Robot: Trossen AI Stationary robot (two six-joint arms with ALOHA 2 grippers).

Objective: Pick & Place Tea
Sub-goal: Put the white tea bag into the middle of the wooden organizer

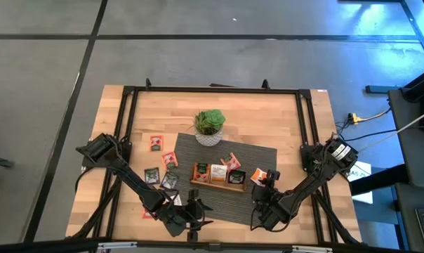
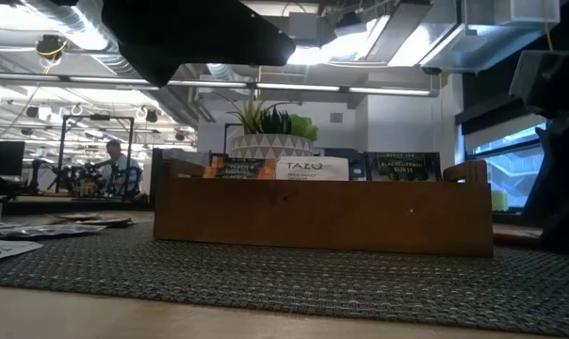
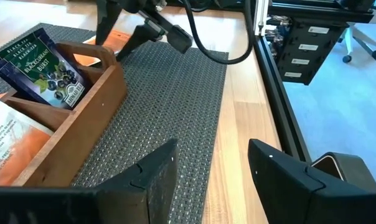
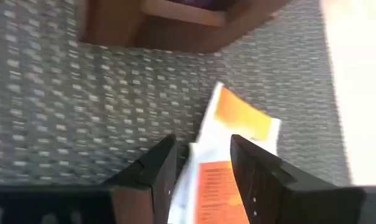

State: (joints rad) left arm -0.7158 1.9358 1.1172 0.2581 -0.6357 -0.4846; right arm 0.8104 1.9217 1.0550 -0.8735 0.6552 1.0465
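Observation:
A white-and-orange tea sachet point(image 4: 238, 134) lies flat on the grey mat point(image 1: 226, 204), just right of the wooden tray point(image 1: 217, 174). My right gripper point(image 4: 200, 165) is open and slants down over it, one finger on each side of its near part. My left gripper point(image 3: 213, 168) is open with nothing between its fingers, low over the mat's near edge point(image 1: 196, 211). Three sachets stand in the tray point(image 2: 311, 169). Several more sachets lie at the left on the mat and the table point(image 1: 156, 143). My right gripper comes at the white-and-orange sachet from above, slanting down. Its fingers point(image 4: 253, 171) stand over the sachet's near half point(image 4: 210, 180). Whether the tips touch it I cannot tell. The sachet lies flat on the mat.
A potted plant point(image 1: 209, 126) stands at the mat's far edge behind the tray. A black frame point(image 1: 212, 89) runs around the tabletop. A red sachet point(image 1: 272, 173) lies behind the tray. Bare mat lies between the two grippers.

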